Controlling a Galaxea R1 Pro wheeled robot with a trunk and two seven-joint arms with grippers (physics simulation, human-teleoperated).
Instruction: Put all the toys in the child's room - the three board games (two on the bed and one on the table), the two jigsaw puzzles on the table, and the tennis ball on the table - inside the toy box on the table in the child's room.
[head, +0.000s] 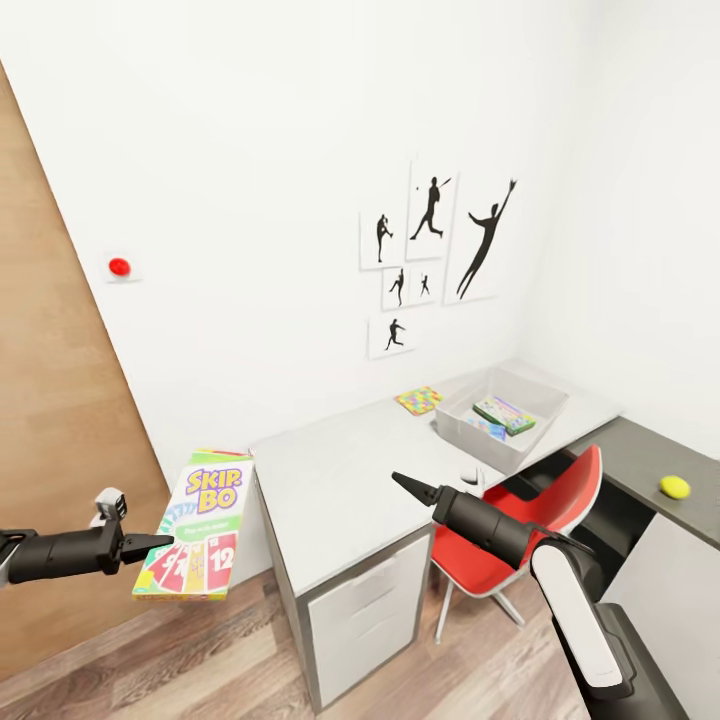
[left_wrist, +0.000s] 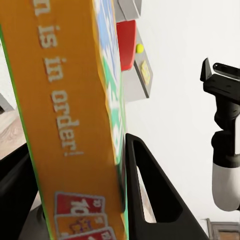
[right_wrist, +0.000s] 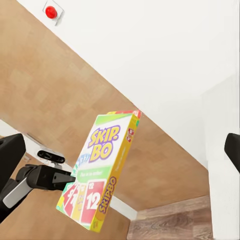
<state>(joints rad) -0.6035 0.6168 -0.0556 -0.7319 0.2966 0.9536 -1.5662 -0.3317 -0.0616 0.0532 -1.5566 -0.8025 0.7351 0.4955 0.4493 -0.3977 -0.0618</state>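
The left gripper (head: 150, 545) is clamped on the lower left edge of the large yellow-red-green "Skip-Bo" board game box (head: 197, 535), holding it upright in the air beside the light grey L-shaped surface (head: 340, 490). In the left wrist view, its black fingers (left_wrist: 150, 195) press both faces of the box (left_wrist: 65, 125). The right gripper (head: 408, 486) hovers over the surface with nothing in it; I cannot tell whether its jaws are parted. Well beyond the right gripper stands the see-through greyish plastic toy box (head: 455, 425), with a small green-edged game box (head: 504, 414) and a small blue one (head: 487, 429) inside. A multicoloured jigsaw puzzle board (head: 419, 400) lies just beside the bin. The small yellow-green tennis ball (head: 675, 487) rests on the lower dark grey section, well to the right gripper's right.
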